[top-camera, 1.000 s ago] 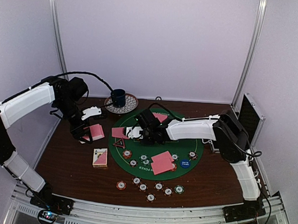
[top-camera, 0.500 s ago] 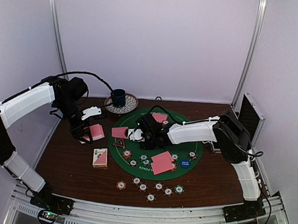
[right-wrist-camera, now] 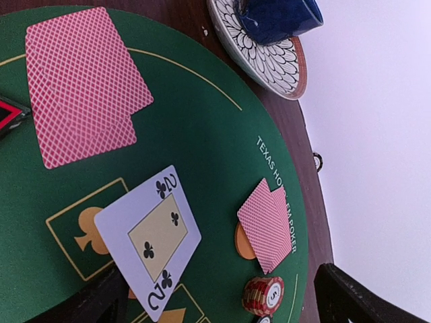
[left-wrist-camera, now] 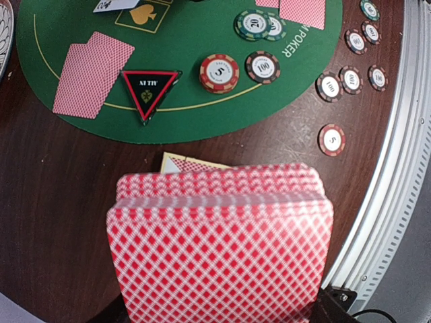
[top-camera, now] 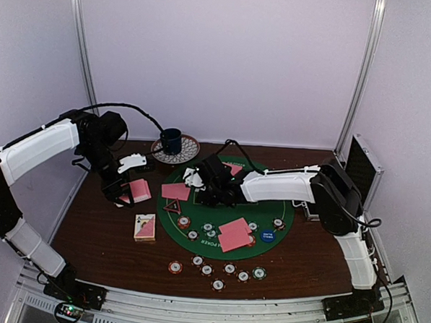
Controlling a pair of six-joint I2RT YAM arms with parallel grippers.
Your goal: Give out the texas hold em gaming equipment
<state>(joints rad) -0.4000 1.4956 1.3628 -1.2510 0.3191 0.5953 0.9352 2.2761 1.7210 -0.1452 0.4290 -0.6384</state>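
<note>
My left gripper (top-camera: 127, 193) is shut on a deck of pink-backed cards (left-wrist-camera: 219, 242) and holds it over the brown table, left of the green mat (top-camera: 285, 208); the deck hides its fingers. My right gripper (right-wrist-camera: 222, 303) hangs open low over the mat's far left part. A face-up two of clubs (right-wrist-camera: 149, 239) lies flat on the mat by its left finger (right-wrist-camera: 101, 299). One pair of face-down cards (right-wrist-camera: 84, 84) lies beside the black triangle marker (left-wrist-camera: 151, 87). Another pair (right-wrist-camera: 266, 225) covers a yellow disc (right-wrist-camera: 241, 243). An orange chip stack (right-wrist-camera: 264, 296) stands near it.
A blue cup (top-camera: 172, 140) on a patterned saucer (top-camera: 189, 149) stands behind the mat. A card box (top-camera: 145, 227) lies left of it, and several chips (top-camera: 219, 270) line the table's near side. More cards (top-camera: 233, 233) and a blue disc (top-camera: 267, 236) lie on the mat. A black case (top-camera: 361, 169) stands at far right.
My right gripper has opened, let go of the face-up card and drawn back a little toward the far side. The left arm and its deck have not moved.
</note>
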